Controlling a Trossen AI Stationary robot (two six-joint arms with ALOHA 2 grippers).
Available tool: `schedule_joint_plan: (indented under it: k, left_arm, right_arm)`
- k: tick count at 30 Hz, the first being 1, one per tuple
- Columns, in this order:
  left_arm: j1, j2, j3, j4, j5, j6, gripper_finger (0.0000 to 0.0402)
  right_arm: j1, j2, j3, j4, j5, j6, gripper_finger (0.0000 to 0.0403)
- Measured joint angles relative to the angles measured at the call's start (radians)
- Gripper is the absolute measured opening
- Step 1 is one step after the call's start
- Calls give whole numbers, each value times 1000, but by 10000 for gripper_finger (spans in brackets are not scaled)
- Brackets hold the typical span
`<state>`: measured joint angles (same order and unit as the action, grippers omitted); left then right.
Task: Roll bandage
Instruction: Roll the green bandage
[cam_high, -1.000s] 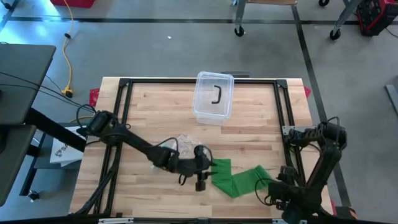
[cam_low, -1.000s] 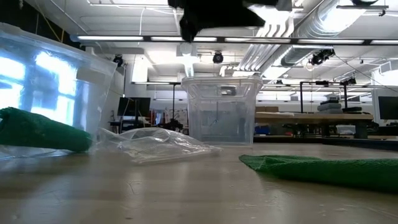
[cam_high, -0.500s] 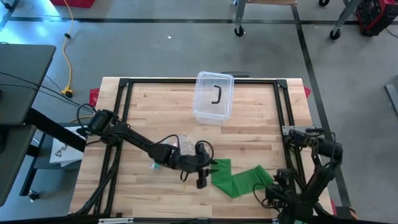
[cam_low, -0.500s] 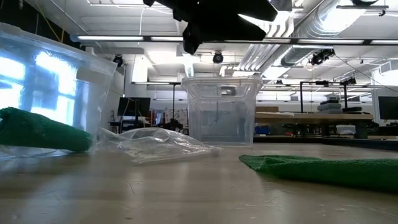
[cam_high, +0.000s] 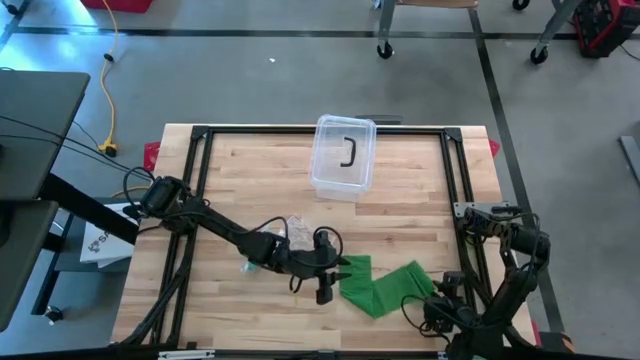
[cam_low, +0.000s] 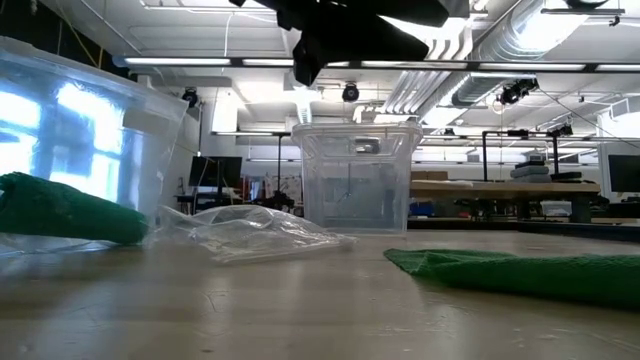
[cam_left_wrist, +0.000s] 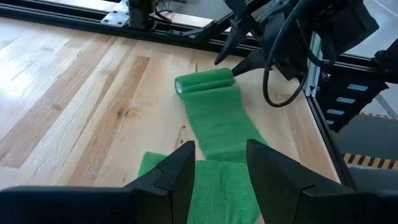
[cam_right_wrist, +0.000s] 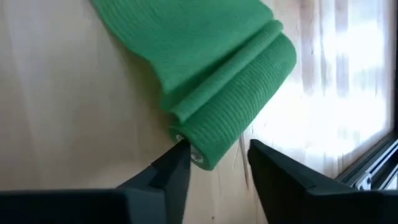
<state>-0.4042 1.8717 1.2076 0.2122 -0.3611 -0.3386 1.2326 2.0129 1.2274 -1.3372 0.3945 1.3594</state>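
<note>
No readable text, labels or numbers anywhere; the white sheet (cam_high: 100, 243) at the table's 9 o'clock edge carries print too small to read.

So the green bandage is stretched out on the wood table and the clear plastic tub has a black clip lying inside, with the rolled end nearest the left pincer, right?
Not quite: the rolled end of the green bandage lies by the right pincer, as the left wrist view shows. The left pincer is at the flat end.

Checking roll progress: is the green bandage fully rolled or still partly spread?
Partly spread. The green bandage has a rolled end by the right tool, but a flat strip still trails across the table toward the left tool.
</note>
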Motion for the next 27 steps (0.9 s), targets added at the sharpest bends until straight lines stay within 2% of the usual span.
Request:
schedule_joint_plan:
  k: [7, 13, 16, 18, 22, 27]
  left_arm:
    - [-1, 0, 0, 2, -2, 0, 138]
    - [-13, 0, 0, 2, -2, 0, 138]
    - [-16, 0, 0, 2, -2, 4, 138]
    - [-17, 0, 0, 5, -2, 14, 138]
    - [-16, 0, 0, 43, -16, 27, 138]
    - [-18, 0, -1, 90, -19, 47, 138]
  right_arm:
    - [1, -1, -60, 58, 43, 57, 75]
    - [-14, -4, -120, 97, 52, 97, 50]
    - [-16, -3, -122, 87, 54, 138, 22]
    - [-15, -2, -111, 63, 62, 156, 8]
    - [-17, -1, -44, -58, 99, 159, 8]
    - [-18, -1, 84, -236, 266, 134, 5]
